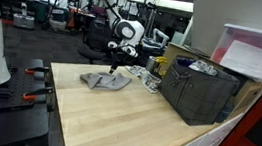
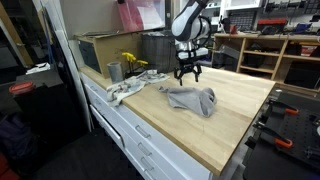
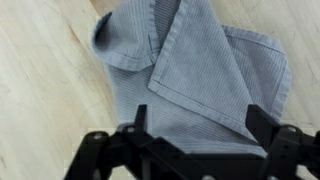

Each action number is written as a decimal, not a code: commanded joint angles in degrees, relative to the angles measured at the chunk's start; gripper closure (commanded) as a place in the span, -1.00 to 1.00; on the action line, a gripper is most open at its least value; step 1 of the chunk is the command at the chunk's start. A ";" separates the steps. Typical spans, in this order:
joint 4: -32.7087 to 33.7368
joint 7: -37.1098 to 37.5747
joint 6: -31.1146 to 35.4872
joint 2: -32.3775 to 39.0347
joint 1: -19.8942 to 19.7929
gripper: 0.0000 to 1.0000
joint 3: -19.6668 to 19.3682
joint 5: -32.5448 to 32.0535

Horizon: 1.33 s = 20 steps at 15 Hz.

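crumpled grey fabric cloth (image 3: 190, 70) lies toward the middle of the pale wooden workbench (image 1: 115, 121), off its edges. the black two-fingered gripper (image 2: 188, 76) hovers just above it, fingers spread wide, holding nothing. a dark fabric bin (image 1: 201, 92) stands nearby.

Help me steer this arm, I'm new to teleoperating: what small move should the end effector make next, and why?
Probably a short, straight descent. The end effector hangs open above the grey cloth, not touching it, and the wrist view shows its folded flap lying between the fingers, so lowering would likely bring them around it.
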 commanded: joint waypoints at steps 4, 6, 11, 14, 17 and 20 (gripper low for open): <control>0.88 -20.71 2.66 3.93 -4.44 -1.00 5.30 1.83; 0.17 -25.09 2.00 4.49 -5.21 -1.00 6.21 1.66; -0.62 -29.15 0.28 6.78 -5.02 -1.00 5.83 -0.65; -0.90 -29.15 -0.11 7.57 -4.77 -1.00 5.41 -2.26; -1.30 -28.85 0.14 7.67 -4.65 -1.00 5.33 -3.28; -1.86 -28.48 0.40 7.53 -4.35 -1.00 5.02 -4.29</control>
